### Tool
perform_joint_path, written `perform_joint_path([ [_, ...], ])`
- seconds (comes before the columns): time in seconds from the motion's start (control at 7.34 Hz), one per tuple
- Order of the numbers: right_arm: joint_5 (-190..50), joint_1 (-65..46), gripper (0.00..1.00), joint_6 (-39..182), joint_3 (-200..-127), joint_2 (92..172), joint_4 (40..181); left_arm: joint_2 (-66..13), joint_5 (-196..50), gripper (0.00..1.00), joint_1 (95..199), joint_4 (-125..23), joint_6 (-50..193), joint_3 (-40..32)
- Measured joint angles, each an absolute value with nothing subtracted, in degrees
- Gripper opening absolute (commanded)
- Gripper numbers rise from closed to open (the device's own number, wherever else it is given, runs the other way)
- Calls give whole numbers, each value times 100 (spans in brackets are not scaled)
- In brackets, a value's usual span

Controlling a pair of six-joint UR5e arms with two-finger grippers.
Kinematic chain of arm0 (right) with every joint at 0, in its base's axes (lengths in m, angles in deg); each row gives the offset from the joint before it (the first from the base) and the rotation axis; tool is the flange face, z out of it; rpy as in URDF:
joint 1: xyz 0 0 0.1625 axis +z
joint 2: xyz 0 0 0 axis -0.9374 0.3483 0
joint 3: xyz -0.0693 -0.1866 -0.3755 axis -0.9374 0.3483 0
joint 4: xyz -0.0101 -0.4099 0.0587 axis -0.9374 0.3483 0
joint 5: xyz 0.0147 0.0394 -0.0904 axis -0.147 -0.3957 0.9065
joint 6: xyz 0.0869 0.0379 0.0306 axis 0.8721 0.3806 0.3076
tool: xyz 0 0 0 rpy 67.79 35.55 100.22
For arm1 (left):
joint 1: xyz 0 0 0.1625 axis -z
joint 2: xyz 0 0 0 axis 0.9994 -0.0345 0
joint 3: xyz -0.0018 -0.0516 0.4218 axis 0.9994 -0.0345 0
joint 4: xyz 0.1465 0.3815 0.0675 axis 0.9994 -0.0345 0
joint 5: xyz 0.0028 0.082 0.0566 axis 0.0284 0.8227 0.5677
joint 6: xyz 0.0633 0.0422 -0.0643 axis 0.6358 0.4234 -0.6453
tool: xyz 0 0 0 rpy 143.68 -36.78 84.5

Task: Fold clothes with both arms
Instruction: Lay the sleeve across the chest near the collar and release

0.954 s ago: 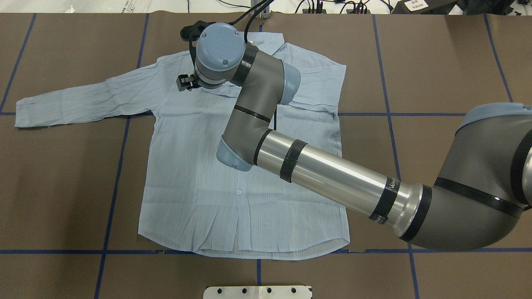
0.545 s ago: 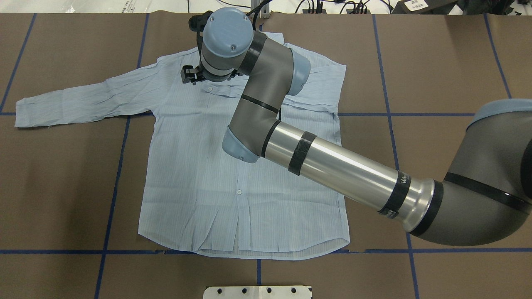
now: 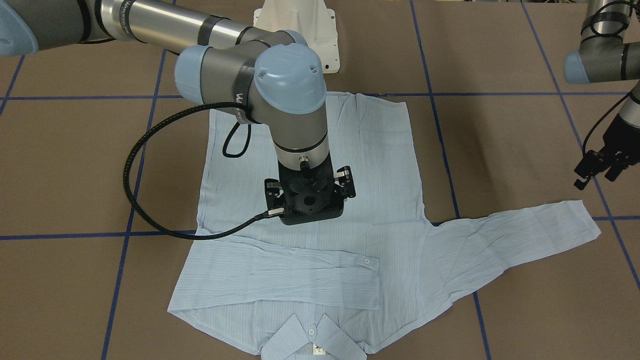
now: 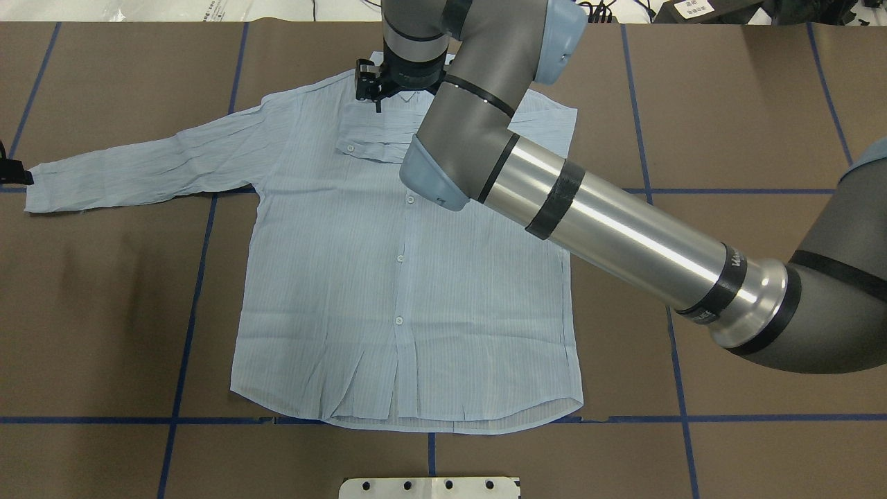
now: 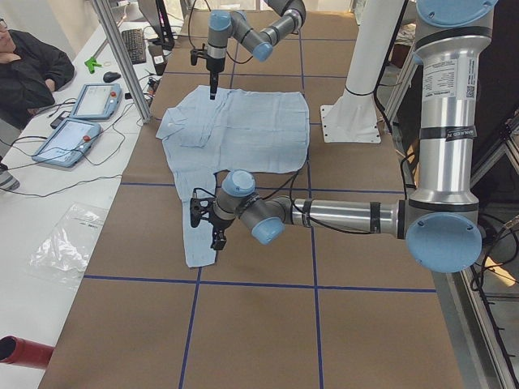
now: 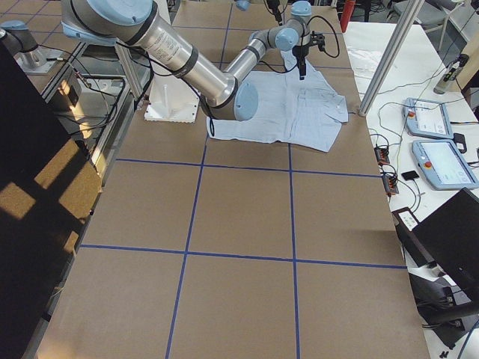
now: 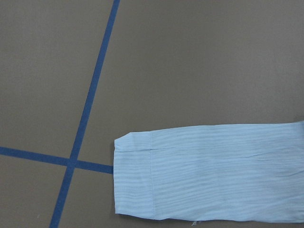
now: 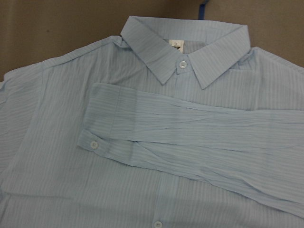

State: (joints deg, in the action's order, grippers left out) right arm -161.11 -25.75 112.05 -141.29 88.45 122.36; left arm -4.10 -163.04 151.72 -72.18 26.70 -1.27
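The light blue striped shirt lies flat and front up on the brown table, its collar at the far side. One sleeve is folded across the chest, its cuff button showing. The other sleeve stretches out to my left. My right gripper hangs above the chest just short of the folded sleeve, open and holding nothing. My left gripper hovers open over the table beside the outstretched sleeve's cuff, apart from it.
Blue tape lines divide the brown table into squares. The white pedestal base stands at the near edge. A person, two tablets and a metal post are beyond the far edge.
My right arm has risen and swung toward the collar, uncovering the folded sleeve. My left gripper has come into view at the outstretched cuff.
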Motion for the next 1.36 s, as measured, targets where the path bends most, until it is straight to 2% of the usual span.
perform_joint_path([
  [0.55,-16439,-2236,100,10591,-15275,9575,13287,-616,-15784,90,15025,-7938,2488,894],
  [1.09,-16432,-2225,100,10535,-15412,9734,13333,-863,-15771,87,14890,-7964,2475,1245],
  [1.36,-16423,-2225,100,10535,-15426,9758,13326,-872,-15776,78,14754,-7962,2452,1260],
])
